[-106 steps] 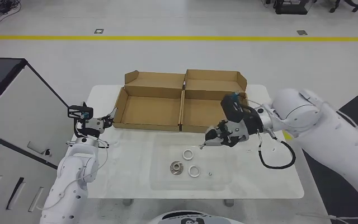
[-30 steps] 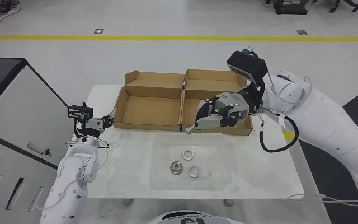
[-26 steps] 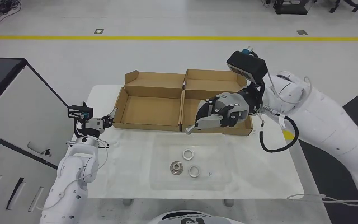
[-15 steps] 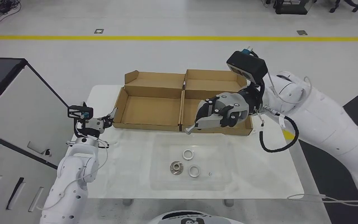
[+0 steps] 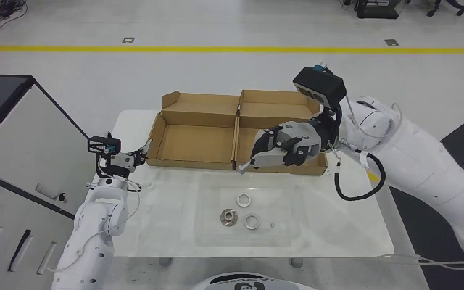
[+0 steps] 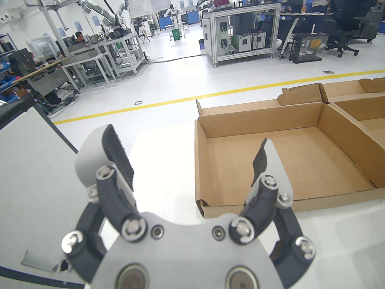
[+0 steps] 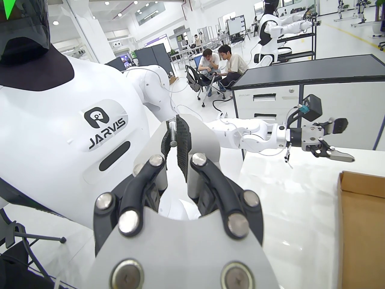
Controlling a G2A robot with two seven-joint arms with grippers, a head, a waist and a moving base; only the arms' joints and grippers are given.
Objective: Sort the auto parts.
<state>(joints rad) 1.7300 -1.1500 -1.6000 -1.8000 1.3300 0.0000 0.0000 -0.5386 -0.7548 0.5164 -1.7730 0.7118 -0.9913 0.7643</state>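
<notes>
The right gripper [image 7: 176, 132] is pinched tight on a small threaded bolt [image 7: 172, 133], which lies along the ribbed pads near their tips. Seen from the top view, this gripper hangs over the near wall of the right box [image 5: 275, 122], by the corner that meets the left box [image 5: 194, 143]. The left gripper [image 6: 186, 139] is spread wide and holds nothing. It sits at the left edge of the table [image 5: 174, 210], just beside the left box's outer corner.

The white table stands on a pale glossy floor crossed by a yellow line [image 5: 217, 48], with a dark-topped cabinet [image 5: 43, 145] at its left side.

By count there are two open cardboard boxes, side by side and touching. On the table in front of them, well apart from both grippers, are a white ring [image 5: 244, 198], a second white ring [image 5: 253, 222], one grey flanged part [image 5: 229, 215] and one tiny piece [image 5: 272, 225] too small to name — plus the single bolt in the grip
</notes>
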